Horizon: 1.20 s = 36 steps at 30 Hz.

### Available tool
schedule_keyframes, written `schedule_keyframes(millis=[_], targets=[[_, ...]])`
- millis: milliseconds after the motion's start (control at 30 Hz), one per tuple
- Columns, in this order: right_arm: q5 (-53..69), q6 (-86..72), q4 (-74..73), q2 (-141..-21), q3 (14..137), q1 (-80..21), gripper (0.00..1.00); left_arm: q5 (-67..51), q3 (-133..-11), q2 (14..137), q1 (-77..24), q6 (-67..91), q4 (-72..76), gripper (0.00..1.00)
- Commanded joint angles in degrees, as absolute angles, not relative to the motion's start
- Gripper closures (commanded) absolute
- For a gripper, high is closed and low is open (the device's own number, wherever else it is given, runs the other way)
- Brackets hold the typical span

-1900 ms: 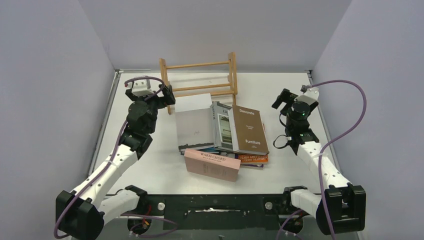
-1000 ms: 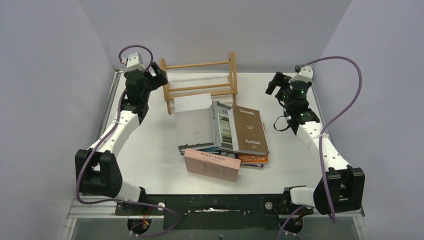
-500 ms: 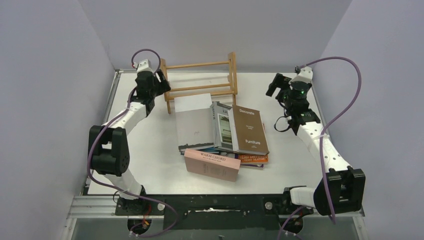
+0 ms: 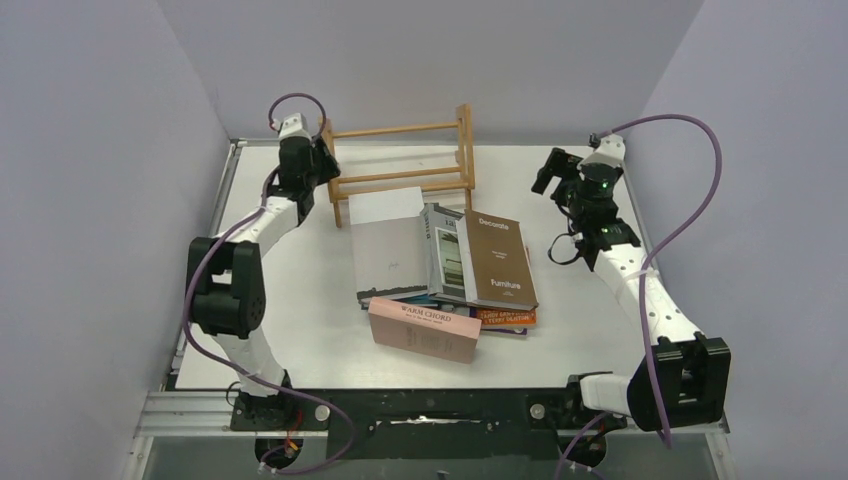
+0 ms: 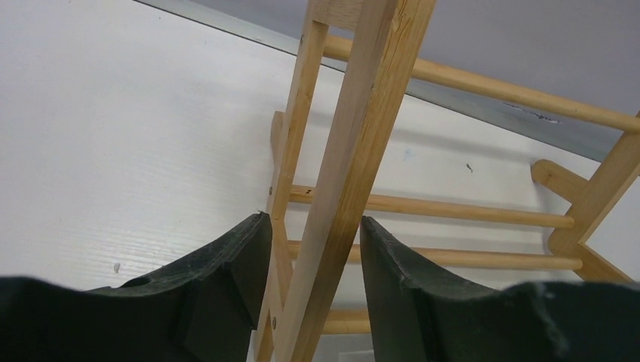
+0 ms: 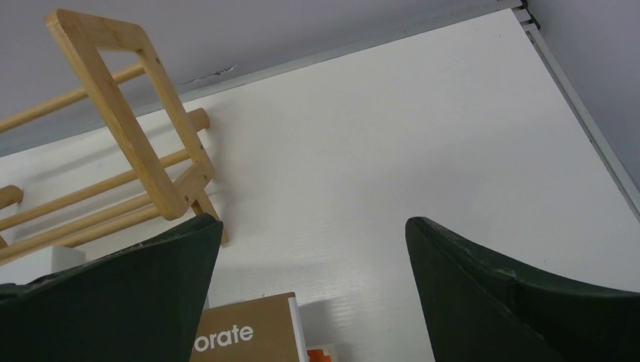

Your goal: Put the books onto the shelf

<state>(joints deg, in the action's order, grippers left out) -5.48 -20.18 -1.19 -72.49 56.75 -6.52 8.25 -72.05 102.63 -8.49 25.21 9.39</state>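
L hand (image 5: 313,226) at left end of shelf (image 4: 395,130). Fingers (image 5: 226,264) half spread, one each side of wood post (image 5: 355,151). One finger touches post, small gap at other, so not pinching.
R hand (image 6: 313,221) spread wide, nothing in it, over bench (image 4: 300,300) to right of shelf.
Shelf stands at back of bench.
Books (image 4: 445,265) in pile mid bench, just in front of shelf. Brown "Decorate" book (image 4: 500,260) on top w/ grey book (image 4: 390,255) beside it. Pink "Warm Chord" book (image 4: 425,328) at near side of pile.

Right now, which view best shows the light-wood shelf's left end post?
Left wrist: the post runs close-up inside the left gripper. Top external shows it small, partly behind that gripper. Right wrist shows only the shelf's other end.
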Motion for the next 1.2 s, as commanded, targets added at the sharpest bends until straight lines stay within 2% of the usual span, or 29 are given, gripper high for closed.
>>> schedule_keyframes(millis=[0,200,300,467,600,1100,1167], targets=[[-5.0,-20.21,0.35,-69.9,56.28,-6.68,0.02,7.7,-76.16,103.83,-9.24,24.14,12.86,0.59],[-5.1,-20.3,0.27,-69.37,55.57,-6.68,0.02,10.66,-75.49,102.72,-10.97,22.85,12.76,0.76],[-5.1,-20.38,0.26,-69.08,55.22,-6.68,0.02,15.0,-74.66,101.16,-12.46,22.34,10.86,0.79],[-4.97,-20.43,0.39,-68.87,54.76,-6.67,0.02,22.46,-71.84,97.88,-14.05,22.72,8.4,0.92],[-4.58,-20.65,0.44,-68.99,54.58,-6.72,0.02,26.56,-69.53,95.69,-13.98,22.95,8.15,0.97],[-3.79,-20.83,0.27,-68.91,54.14,-6.75,0.02,29.69,-65.39,92.76,-11.77,23.44,7.63,1.0],[-3.78,-20.85,0.27,-68.91,54.14,-6.77,0.02,29.38,-64.95,92.28,-11.77,23.55,7.69,0.89]])
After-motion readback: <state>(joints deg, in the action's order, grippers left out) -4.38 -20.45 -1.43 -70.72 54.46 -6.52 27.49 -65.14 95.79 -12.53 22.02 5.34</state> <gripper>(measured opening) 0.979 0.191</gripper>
